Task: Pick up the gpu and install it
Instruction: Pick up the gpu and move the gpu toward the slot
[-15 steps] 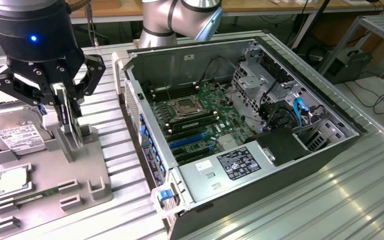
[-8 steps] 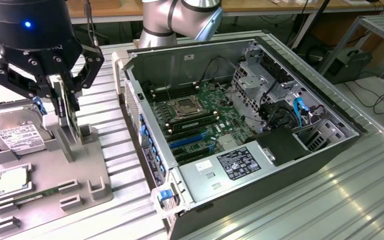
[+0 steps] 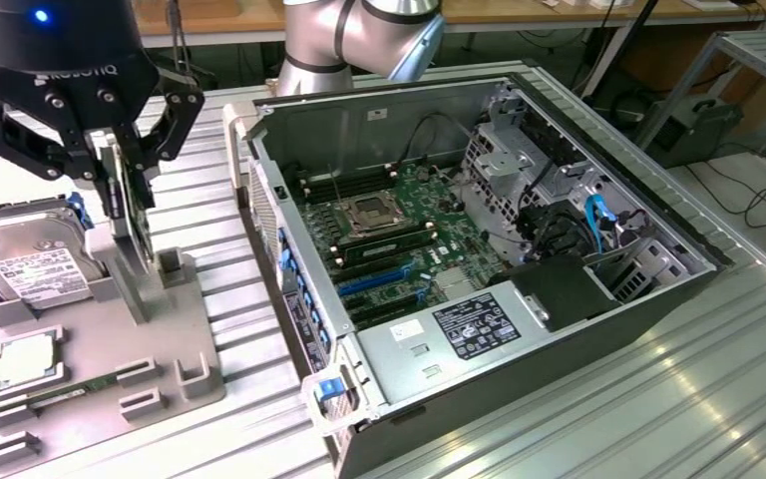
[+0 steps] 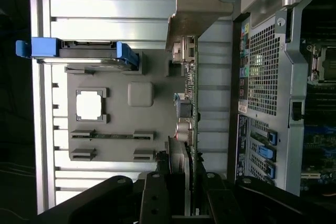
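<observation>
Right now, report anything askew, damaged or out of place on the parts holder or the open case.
Nothing stands out. The gpu hangs upright above the grey holder with the gripper straddling its top edge; the hard drive rests in its cradle, and the open case lies beside the holder with no visible damage.

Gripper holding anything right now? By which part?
Yes. The gripper pinches the gpu by its upper edge, with the card upright over the grey fixture.

A black end effector (image 3: 115, 172) at the exterior view's left gripped the gpu (image 3: 131, 232), which hung on edge above a grey holder (image 3: 177, 334). A hard drive (image 3: 24, 261) sat just beside it. An open computer case (image 3: 343, 125) lay on the ribbed metal counter (image 3: 702, 384).
</observation>
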Controlling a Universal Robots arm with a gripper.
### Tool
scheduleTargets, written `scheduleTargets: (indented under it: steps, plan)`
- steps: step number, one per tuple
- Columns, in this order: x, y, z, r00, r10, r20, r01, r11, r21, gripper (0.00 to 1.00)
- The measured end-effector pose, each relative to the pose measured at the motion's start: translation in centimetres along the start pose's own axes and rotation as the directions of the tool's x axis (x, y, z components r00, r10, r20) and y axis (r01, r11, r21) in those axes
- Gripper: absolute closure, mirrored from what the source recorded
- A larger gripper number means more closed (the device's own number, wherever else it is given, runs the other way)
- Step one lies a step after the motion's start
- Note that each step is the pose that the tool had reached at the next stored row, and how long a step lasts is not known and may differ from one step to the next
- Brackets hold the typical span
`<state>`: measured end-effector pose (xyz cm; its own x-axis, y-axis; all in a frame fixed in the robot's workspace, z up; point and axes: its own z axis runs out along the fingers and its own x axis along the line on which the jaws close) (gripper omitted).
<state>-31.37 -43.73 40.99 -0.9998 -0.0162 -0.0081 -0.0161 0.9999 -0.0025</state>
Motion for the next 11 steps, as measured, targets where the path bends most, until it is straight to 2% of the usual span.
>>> scheduleTargets:
  steps: [11]
  plan:
    - [0.0, -0.01, -2.44, 1.0, 0.0, -0.0001, 0.0, 1.0, 0.0006, 0.72]
